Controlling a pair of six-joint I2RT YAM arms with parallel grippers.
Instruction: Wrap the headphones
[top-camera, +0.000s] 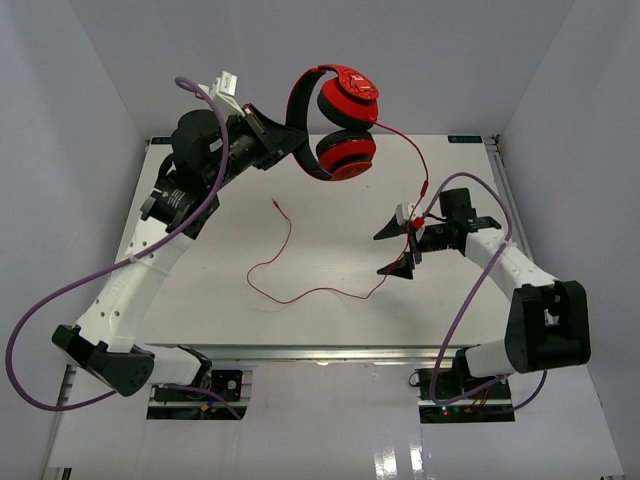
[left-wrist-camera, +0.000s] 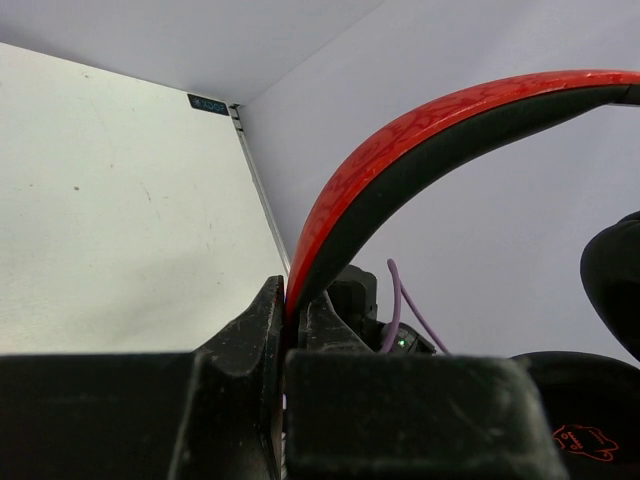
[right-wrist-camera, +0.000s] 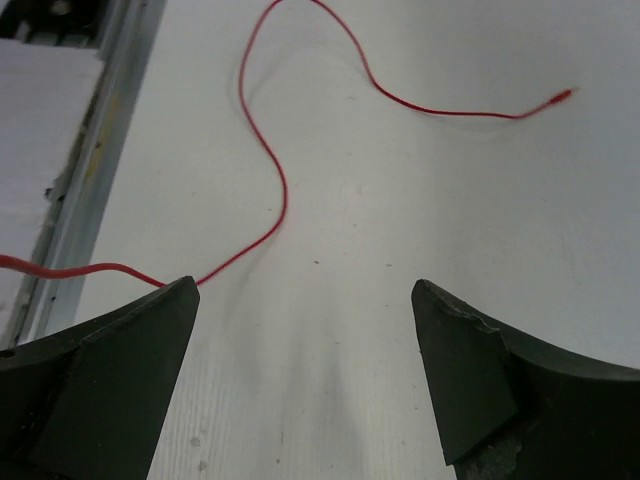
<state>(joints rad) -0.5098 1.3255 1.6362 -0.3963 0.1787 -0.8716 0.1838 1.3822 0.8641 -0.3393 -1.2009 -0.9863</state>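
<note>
Top external view: headphones lifted by the headband, cord trailing on the table

Top external view. The left gripper (top-camera: 272, 140) is clamped on the red-black headband (top-camera: 300, 95) of the headphones (top-camera: 335, 120), which hang above the far part of the table (top-camera: 200, 260) with one ear cup (top-camera: 350, 95) over the other. The thin red cord (top-camera: 290, 270) leaves the upper cup, drops toward the right arm, then loops loosely across the white surface. The right gripper (top-camera: 400, 250) has its jaws spread wide, with nothing between them. Where the cord passes the right wrist it is too fine to tell whether it rests on the arm or only runs beside it.

Left wrist view. Both fingers (left-wrist-camera: 255, 330) press the headband (left-wrist-camera: 420, 140) from either side. Only an arc of the band shows, and a dark ear cup (left-wrist-camera: 585, 420) is cut off at the lower right corner. A purple cable (left-wrist-camera: 397, 300) appears behind the fingers.

Right wrist view. The wide gap of the right gripper (right-wrist-camera: 305, 300) frames bare table (right-wrist-camera: 400, 220). The cord (right-wrist-camera: 275, 170) snakes from beside the left-hand fingertip to its plug end (right-wrist-camera: 560, 97), a detail scarcely resolved from above. Contact between cord and finger cannot be judged. The headphones themselves lie outside this view.
</note>
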